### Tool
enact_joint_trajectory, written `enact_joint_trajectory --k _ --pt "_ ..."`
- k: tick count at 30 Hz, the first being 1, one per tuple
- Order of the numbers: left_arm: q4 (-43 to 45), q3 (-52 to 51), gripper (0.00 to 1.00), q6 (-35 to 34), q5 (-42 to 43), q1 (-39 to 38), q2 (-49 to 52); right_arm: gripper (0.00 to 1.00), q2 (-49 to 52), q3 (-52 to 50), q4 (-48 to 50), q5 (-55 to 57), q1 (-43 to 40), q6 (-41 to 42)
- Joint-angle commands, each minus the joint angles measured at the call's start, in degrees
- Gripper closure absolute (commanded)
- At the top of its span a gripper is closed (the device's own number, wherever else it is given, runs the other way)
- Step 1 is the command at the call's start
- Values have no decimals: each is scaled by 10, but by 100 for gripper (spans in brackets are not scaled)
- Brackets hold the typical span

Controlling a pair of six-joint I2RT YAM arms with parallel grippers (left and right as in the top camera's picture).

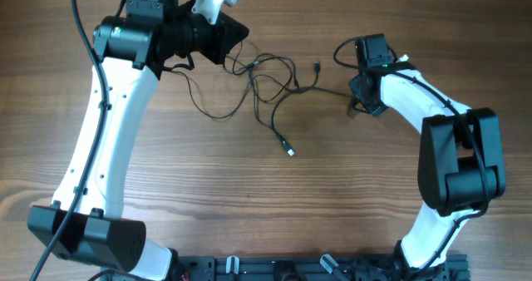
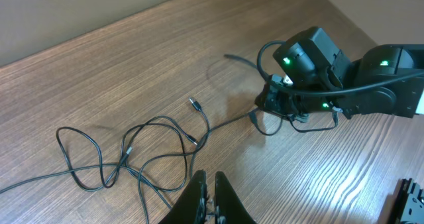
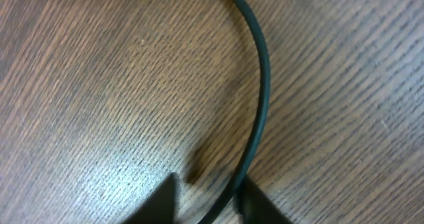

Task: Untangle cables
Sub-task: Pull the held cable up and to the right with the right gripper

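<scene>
Wooden bench carries the cables in a loose knot between the two arms, long axis running left to right. Left claw, pressed together, hovers high above the bench. Right claw, narrowly spread, straddles one strand trailing from the knot's right.

The right fingers are blurred and cropped at the bottom edge, where the cable exits.
</scene>
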Motion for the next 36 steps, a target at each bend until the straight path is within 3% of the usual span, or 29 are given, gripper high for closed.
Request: enact_joint_trajectory --k 1,7,11,16,24,36 --pt "1 1 93 11 12 -2 -19 95 14 2 3 4 -3 10" --pt "1 1 92 11 11 -2 -20 96 14 2 26 -4 -2 -5" --pt "1 1 91 11 9 -1 -20 95 6 2 139 -86 -2 -83" --pt "1 1 80 12 -1 -1 -20 95 -36 12 182 -137 -2 -115" --pt "0 0 71 12 -51 -1 -20 95 -152 59 106 -178 -2 -245" --pt "-7 0 72 11 -54 -2 -20 96 -309 139 -21 -177 -2 -346"
